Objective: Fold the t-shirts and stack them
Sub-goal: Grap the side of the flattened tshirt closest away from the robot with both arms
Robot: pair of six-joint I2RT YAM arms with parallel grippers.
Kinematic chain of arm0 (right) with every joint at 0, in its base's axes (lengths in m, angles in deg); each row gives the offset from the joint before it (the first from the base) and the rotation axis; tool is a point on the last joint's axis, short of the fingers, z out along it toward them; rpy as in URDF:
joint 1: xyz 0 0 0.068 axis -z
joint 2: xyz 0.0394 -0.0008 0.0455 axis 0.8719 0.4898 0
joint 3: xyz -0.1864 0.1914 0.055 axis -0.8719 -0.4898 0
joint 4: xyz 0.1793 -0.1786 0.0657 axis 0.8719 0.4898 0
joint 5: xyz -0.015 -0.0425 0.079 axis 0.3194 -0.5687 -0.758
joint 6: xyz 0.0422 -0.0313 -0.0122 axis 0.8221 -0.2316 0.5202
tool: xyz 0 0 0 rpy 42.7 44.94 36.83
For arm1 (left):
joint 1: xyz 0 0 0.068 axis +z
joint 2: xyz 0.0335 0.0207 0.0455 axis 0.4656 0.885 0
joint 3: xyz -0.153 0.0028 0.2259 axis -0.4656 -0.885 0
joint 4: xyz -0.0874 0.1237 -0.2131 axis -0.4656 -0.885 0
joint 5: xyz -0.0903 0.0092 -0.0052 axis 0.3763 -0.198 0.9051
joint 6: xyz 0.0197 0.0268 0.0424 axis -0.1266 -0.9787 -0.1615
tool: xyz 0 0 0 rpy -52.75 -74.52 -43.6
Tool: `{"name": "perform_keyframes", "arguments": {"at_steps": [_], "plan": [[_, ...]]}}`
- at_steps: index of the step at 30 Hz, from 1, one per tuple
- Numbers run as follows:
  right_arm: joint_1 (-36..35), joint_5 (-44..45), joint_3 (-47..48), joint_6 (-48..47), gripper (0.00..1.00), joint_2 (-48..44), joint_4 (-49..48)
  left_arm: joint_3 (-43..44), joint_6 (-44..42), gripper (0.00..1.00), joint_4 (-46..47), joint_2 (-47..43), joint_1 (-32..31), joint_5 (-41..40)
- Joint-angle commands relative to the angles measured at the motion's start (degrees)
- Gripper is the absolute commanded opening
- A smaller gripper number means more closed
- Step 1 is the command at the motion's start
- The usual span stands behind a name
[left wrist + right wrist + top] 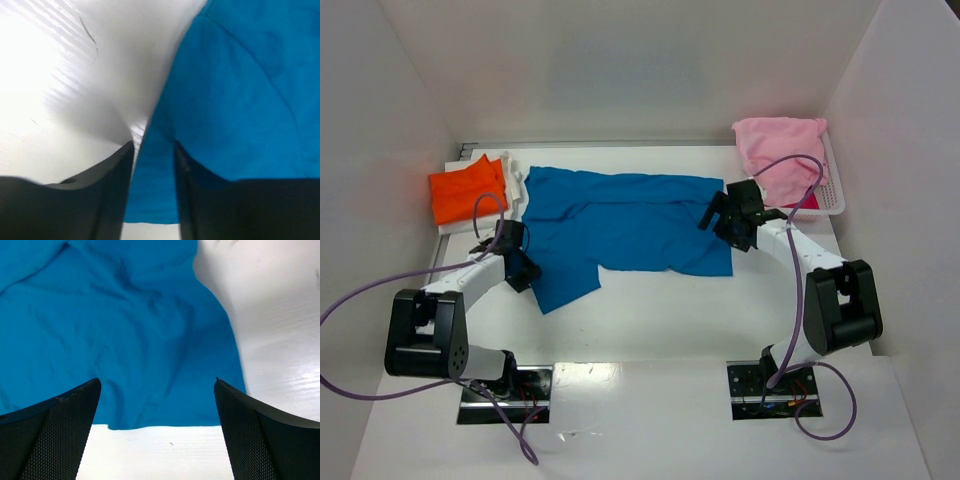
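A large blue t-shirt (620,225) lies spread across the middle of the table, one sleeve reaching toward the near left. My left gripper (520,262) sits low at that sleeve's left edge. In the left wrist view its jaws (153,150) stand narrow, with a fold of the blue t-shirt (240,100) filling the gap between them. My right gripper (728,215) hovers over the shirt's right edge, open wide (156,390), with the blue t-shirt (115,325) below and nothing between the fingers. An orange t-shirt (465,192) lies folded at the far left. A pink t-shirt (778,145) is heaped in the basket.
The white plastic basket (832,195) stands at the back right against the side wall. A folded white t-shirt lies under the orange t-shirt. White walls enclose the table on the left, back and right. Both arm bases sit at the near edge.
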Motion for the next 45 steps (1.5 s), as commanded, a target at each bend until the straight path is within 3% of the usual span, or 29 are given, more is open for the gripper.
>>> {"name": "perform_keyframes", "arguments": {"at_steps": [1, 8, 11, 22, 31, 37, 41, 45], "plan": [[-0.43, 3.16, -1.06, 1.82, 0.99, -2.02, 1.99, -0.80, -0.85, 0.37, -0.12, 2.87, -0.89, -0.48], [-0.43, 3.16, -1.59, 2.87, 0.99, -2.52, 3.02, 0.43, -0.85, 0.17, -1.71, 3.40, -2.83, -2.33], [0.09, 3.16, -2.78, 3.37, 0.99, -2.54, 3.62, 1.01, -0.33, 0.00, -2.73, 3.93, -3.36, -2.82], [0.09, 9.92, -2.34, 4.54, 0.99, 0.88, 12.45, 2.21, 0.20, 0.00, -3.82, 1.56, -3.36, -2.85], [0.09, 7.46, -6.86, 6.21, 0.85, 1.41, 8.67, 4.39, -0.85, 0.00, -5.66, -2.40, -3.36, -2.01], [0.09, 7.46, -8.53, 6.74, 0.66, 1.47, 7.09, 4.39, -0.85, 0.00, -6.19, -5.12, -3.36, -1.10], [0.09, 6.94, -8.53, 6.74, 0.39, 2.64, 6.56, 4.39, -0.85, 0.00, -6.72, -5.66, -3.36, -1.10], [0.09, 6.94, -9.06, 6.74, 0.19, 2.64, 6.03, 4.39, -0.85, 0.00, -7.25, -6.71, -3.36, -1.10]]}}
